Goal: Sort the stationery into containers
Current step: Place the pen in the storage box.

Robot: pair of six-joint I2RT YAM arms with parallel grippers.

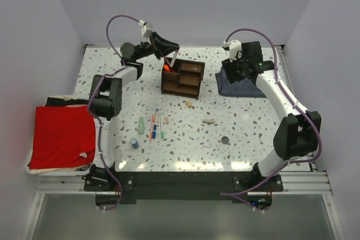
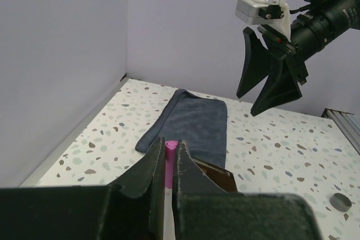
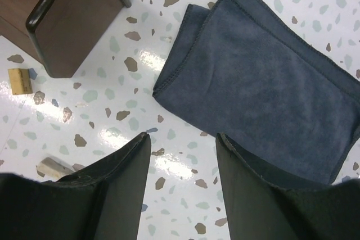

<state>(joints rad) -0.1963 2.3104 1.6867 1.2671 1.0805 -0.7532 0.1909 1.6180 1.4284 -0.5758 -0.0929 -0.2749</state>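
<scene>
My left gripper [image 1: 170,54] [image 2: 170,145] is shut on a thin pink pen [image 2: 170,158], whose pink end pokes out between the fingertips. It hangs over the back left corner of the dark brown wooden organizer [image 1: 183,77] [image 2: 219,173]. An orange highlighter [image 1: 167,67] stands in that corner. My right gripper [image 1: 233,67] [image 3: 183,139] is open and holds nothing, above the table at the cloth's near edge. On the table lie several pens [image 1: 157,121], a pale green tube [image 1: 141,122], a blue cylinder [image 1: 135,143], a dark disc [image 1: 225,139] and tan bits [image 1: 189,104] [image 3: 21,81].
A folded blue-grey cloth [image 1: 242,85] [image 3: 264,77] lies right of the organizer under the right wrist. A red cloth [image 1: 61,136] sits on a tray off the table's left edge. Walls close the back and sides. Another tan bit [image 1: 208,121] lies mid-table.
</scene>
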